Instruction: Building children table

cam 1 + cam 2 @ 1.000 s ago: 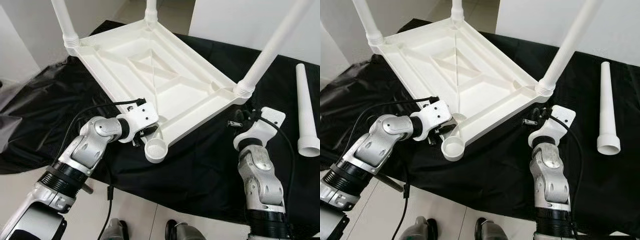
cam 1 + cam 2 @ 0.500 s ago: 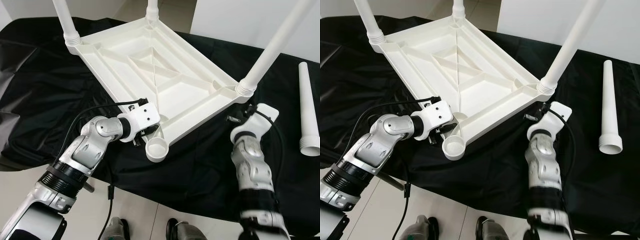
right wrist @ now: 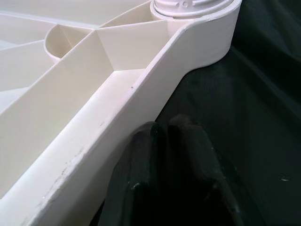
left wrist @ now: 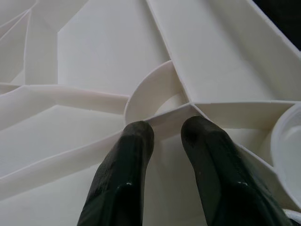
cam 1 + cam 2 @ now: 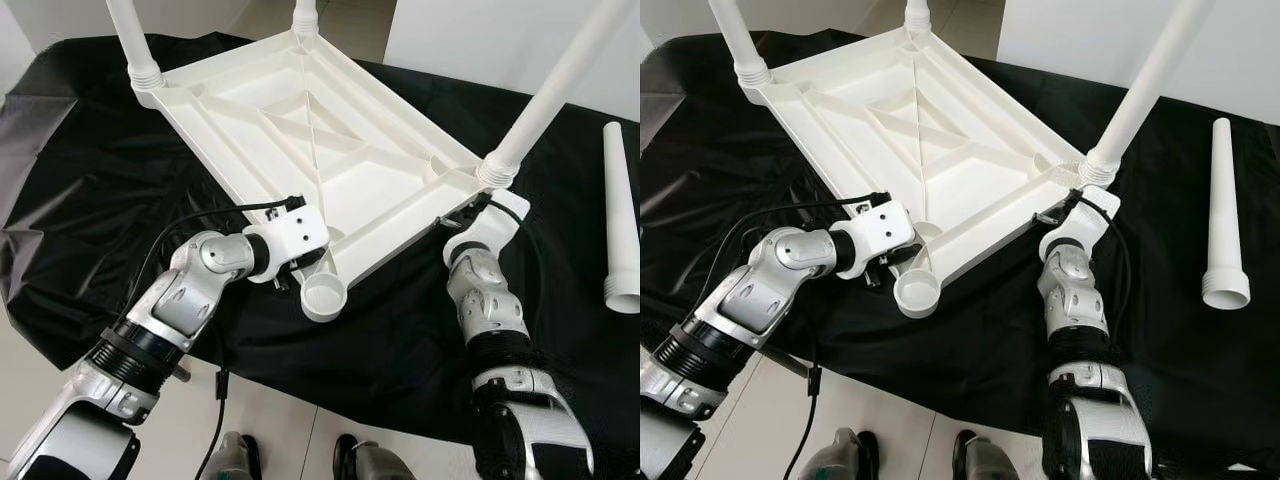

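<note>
Table [image 5: 330, 150] upside down on black cloth [image 5: 90, 180], empty socket [image 5: 324, 297] at 6 o'clock; loose leg [image 5: 620, 230] at 3 o'clock, long axis 12–6, nearer clenched, empty right hand [image 3: 164, 136]; left hand [image 4: 164, 136] beside rib, ungripped.

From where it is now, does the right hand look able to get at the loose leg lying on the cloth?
Probably yes. The right hand sits at the upturned tabletop's rim, and the loose leg lies further to its right on the black cloth, with open cloth between. It may need to stretch.
</note>
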{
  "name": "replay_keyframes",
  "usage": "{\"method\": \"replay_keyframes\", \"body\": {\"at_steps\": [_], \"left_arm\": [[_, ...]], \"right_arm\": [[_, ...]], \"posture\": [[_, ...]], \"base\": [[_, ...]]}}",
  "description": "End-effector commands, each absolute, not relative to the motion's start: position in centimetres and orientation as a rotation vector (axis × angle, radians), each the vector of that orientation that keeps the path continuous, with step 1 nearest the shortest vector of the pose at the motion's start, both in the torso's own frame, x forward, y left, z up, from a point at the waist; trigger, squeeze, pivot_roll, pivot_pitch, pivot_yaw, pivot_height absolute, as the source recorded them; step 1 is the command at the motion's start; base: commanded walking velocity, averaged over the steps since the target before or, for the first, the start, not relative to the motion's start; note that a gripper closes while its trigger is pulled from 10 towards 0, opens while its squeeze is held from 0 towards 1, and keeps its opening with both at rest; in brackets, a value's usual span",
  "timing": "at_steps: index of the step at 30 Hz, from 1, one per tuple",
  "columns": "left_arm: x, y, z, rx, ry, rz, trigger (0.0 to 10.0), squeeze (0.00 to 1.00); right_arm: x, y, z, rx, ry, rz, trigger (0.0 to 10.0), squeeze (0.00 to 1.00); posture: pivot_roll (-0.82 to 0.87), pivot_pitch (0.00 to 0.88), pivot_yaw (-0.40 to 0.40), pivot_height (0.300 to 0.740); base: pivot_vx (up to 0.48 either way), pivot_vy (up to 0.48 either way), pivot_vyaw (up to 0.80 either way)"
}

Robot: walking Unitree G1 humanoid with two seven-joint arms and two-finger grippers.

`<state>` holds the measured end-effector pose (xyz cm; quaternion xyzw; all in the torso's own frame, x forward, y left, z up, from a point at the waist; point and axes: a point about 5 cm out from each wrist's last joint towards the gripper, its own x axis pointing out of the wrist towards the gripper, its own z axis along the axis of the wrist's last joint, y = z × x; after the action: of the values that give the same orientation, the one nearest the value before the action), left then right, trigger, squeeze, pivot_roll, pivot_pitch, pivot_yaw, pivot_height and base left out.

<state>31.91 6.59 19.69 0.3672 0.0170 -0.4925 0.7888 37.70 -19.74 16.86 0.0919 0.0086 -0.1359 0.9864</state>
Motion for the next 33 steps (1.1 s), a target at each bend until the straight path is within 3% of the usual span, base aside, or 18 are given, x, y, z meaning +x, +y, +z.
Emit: {"method": "replay_keyframes", "body": {"at_steps": [1,4,16,22,26,30,31,33], "left_arm": [[29.9,3.0,19.6,0.787,-0.011,-1.231,10.0,0.00],[28.7,0.7,19.8,0.742,-0.048,-1.299,10.0,0.00],[26.9,-3.1,19.8,0.667,-0.088,-1.374,10.0,0.00],[27.7,-2.6,20.2,0.678,-0.088,-1.342,10.0,0.00],[29.1,-0.3,21.0,0.677,-0.077,-1.283,10.0,0.00],[29.5,0.5,21.5,0.655,-0.079,-1.270,10.0,0.01],[29.7,0.9,21.9,0.630,-0.076,-1.269,10.0,1.00],[29.8,1.3,22.5,0.588,-0.080,-1.274,10.0,1.00]], "right_arm": [[38.4,-18.2,16.6,0.193,0.031,-0.166,10.0,0.00],[39.0,-18.0,17.2,0.169,0.005,-0.132,10.0,0.00],[39.3,-17.9,17.9,0.184,-0.069,-0.117,10.0,0.00],[38.8,-18.8,18.2,0.151,-0.136,-0.173,10.0,0.00],[37.1,-20.6,19.2,0.030,-0.262,-0.326,10.0,0.00],[36.4,-21.1,19.7,-0.006,-0.306,-0.361,10.0,0.00],[35.9,-21.3,19.9,-0.019,-0.327,-0.371,10.0,0.00],[35.4,-21.4,20.2,-0.026,-0.352,-0.372,10.0,0.00]], "posture": [[0.07,0.229,-0.025,0.740],[0.06,0.228,-0.015,0.740],[0.06,0.227,0.000,0.740],[0.06,0.226,-0.006,0.740],[0.06,0.218,-0.012,0.740],[0.06,0.216,-0.015,0.740],[0.06,0.215,-0.019,0.740],[0.06,0.214,-0.024,0.740]], "base": [[0.000,0.000,0.00],[0.000,0.000,0.00],[0.000,0.000,0.00],[0.000,0.000,0.00],[0.000,0.000,0.00],[0.000,0.000,0.00],[0.000,0.000,0.00],[0.000,0.000,0.00]]}}
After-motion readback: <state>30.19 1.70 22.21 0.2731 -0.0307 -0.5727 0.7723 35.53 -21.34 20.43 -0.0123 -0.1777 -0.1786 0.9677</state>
